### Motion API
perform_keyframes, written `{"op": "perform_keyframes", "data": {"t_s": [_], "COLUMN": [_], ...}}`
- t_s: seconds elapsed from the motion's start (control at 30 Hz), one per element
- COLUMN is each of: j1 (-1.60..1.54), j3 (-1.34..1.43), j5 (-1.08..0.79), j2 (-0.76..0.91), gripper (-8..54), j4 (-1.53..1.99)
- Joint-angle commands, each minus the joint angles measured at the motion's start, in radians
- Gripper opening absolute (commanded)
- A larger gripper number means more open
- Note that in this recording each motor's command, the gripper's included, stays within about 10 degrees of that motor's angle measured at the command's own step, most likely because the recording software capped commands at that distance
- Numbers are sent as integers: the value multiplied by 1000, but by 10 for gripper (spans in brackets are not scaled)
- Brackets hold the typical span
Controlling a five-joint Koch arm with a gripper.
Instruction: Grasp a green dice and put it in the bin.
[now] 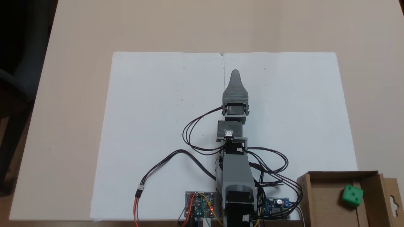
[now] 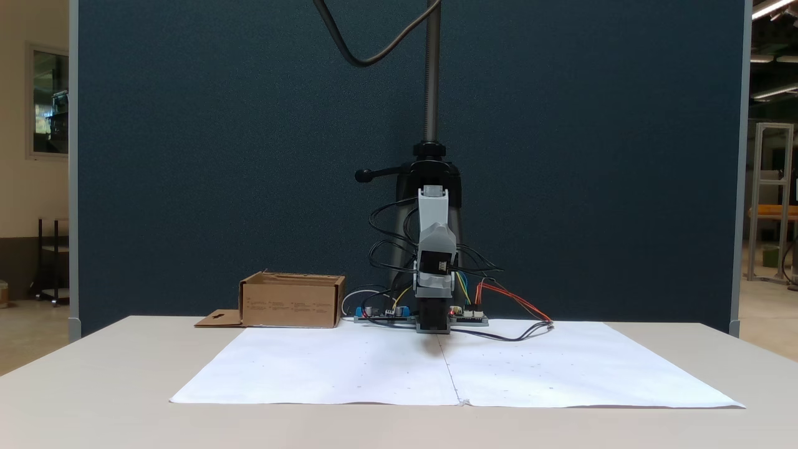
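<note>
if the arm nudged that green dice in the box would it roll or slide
The green dice looks small and light, so probably easy to shift. Its rounded edges may let it tumble. The cardboard box walls would likely stop it.

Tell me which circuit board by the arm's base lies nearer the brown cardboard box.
The blue circuit board right of the arm's base in the top-down fixed view, beside the brown cardboard box; the grey board lies left of the base.

Green dice (image 1: pixel 352 195): bright green, pips in the same green. Bin (image 1: pixel 318 195): brown corrugated cardboard. Paper sheets (image 1: pixel 157 126): white. Bench (image 1: pixel 79 63): pale beige. Arm (image 1: pixel 235 170): grey with black servos and black cables. Backdrop panel (image 2: pixel 218 156): dark blue.
</note>
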Motion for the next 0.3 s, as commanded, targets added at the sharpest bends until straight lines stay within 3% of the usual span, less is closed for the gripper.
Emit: {"op": "perform_keyframes", "data": {"t_s": [0.0,0.27], "j1": [18,35], "j3": [175,175], "j5": [-77,-72], "j2": [115,109], "gripper": [431,446], "j4": [-175,-175]}}
